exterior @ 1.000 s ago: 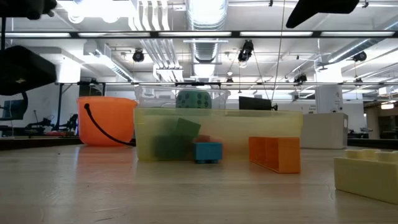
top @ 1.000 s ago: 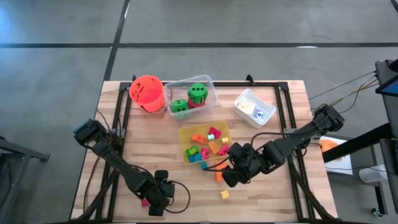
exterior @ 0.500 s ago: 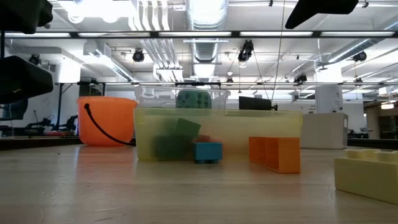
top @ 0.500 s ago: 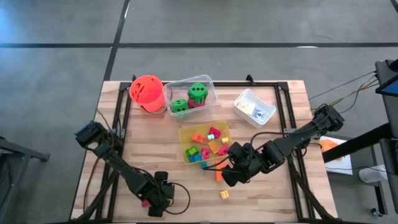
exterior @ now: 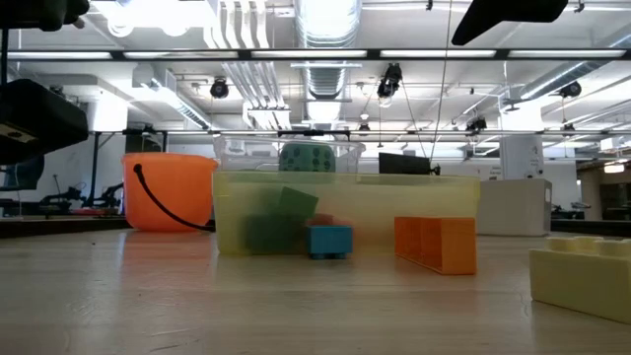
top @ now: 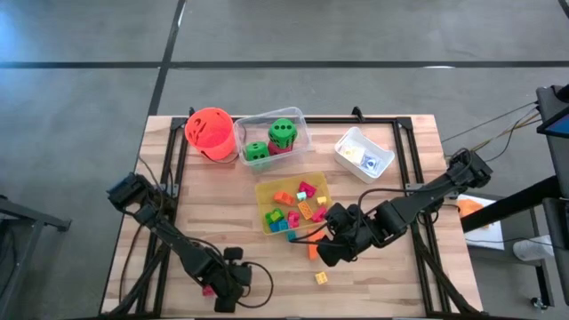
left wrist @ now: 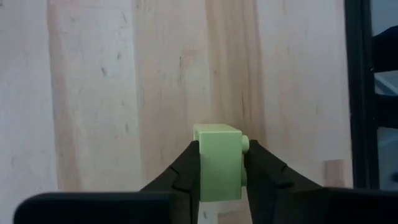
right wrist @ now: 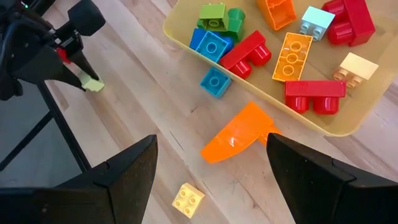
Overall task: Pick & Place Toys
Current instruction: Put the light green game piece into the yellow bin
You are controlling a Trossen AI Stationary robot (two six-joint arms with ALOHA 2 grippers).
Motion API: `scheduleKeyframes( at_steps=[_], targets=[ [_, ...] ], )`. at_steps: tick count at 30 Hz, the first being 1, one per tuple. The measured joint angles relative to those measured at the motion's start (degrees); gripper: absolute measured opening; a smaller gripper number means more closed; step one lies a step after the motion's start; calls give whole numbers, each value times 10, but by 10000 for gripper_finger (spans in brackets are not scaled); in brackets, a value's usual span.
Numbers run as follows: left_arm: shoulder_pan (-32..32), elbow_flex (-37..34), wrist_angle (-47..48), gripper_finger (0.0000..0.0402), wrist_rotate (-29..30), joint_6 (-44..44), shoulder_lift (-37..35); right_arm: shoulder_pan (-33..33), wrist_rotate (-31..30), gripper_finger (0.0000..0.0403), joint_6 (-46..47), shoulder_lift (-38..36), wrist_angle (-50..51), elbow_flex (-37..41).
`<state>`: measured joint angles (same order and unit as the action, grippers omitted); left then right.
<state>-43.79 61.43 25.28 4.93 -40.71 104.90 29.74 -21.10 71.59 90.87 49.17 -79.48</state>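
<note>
Plastic, smooth and studded: I have my left gripper [left wrist: 219, 180] clamped on one pale green block [left wrist: 217, 160] above the pale wooden table [left wrist: 93, 93], near its front-left edge. My right gripper [right wrist: 211, 180] hangs with fingers spread beside the yellow tray [right wrist: 348, 121], over one orange block [right wrist: 239, 134], one blue block [right wrist: 216, 81] and one yellow block [right wrist: 188, 200]
</note>
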Motion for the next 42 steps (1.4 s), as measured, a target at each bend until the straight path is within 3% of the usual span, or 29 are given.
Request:
scheduleKeyframes(
  at_steps=[9, 21, 27, 33, 42],
  targets=[
    [1, 0, 1, 76, 0, 4, -24, 0, 0, 297, -3, 0, 0, 0],
    [46, 0, 11, 76, 67, -10, -143, 0, 0, 297, -18, 0, 1, 0],
    [117, 0, -26, 76, 71, -29, -187, 0, 0, 297, -27, -3, 9, 0],
    [217, 1, -72, 76, 59, -43, -186, 0, -22, 297, -16, -18, 57, 1],
    [369, 0, -36, 76, 18, 20, -155, 0, -93, 297, -76, -58, 92, 1]
  ],
)
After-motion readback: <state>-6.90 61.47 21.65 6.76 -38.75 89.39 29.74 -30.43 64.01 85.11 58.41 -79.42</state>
